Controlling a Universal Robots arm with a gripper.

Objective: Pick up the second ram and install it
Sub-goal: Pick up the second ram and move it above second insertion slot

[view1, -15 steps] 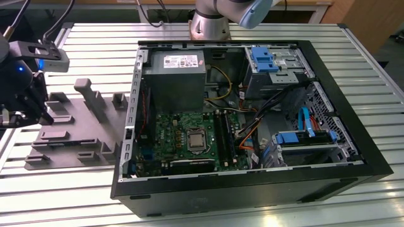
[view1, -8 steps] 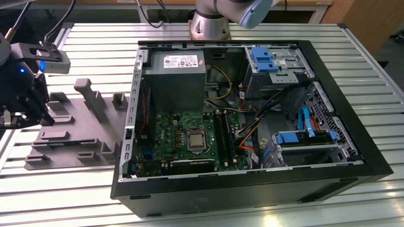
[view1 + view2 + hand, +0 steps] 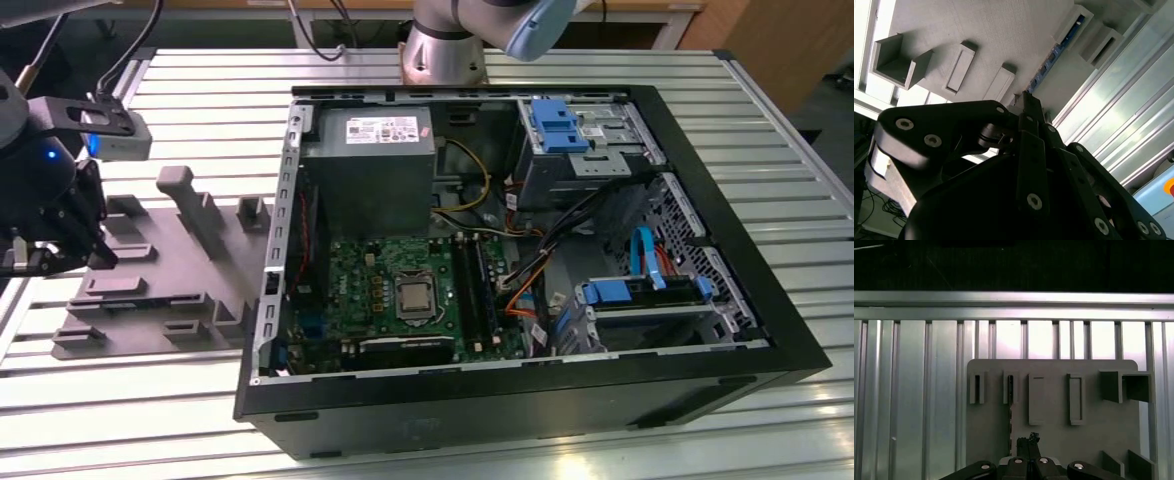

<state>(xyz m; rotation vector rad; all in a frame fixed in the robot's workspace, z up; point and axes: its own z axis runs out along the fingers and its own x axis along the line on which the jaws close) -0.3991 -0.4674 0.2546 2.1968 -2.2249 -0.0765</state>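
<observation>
Slatted table (image 3: 200,90); in the grey tray (image 3: 1079,445) the second ram (image 3: 1049,62) stands edgewise, probably light, brittle, best pinched across faces; gripper (image 3: 1029,439) above, clenched empty

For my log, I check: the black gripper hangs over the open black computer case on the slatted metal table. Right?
No. In the exterior view the black gripper hangs over the grey moulded plastic tray beside the open black computer case, on the slatted metal table.
</observation>
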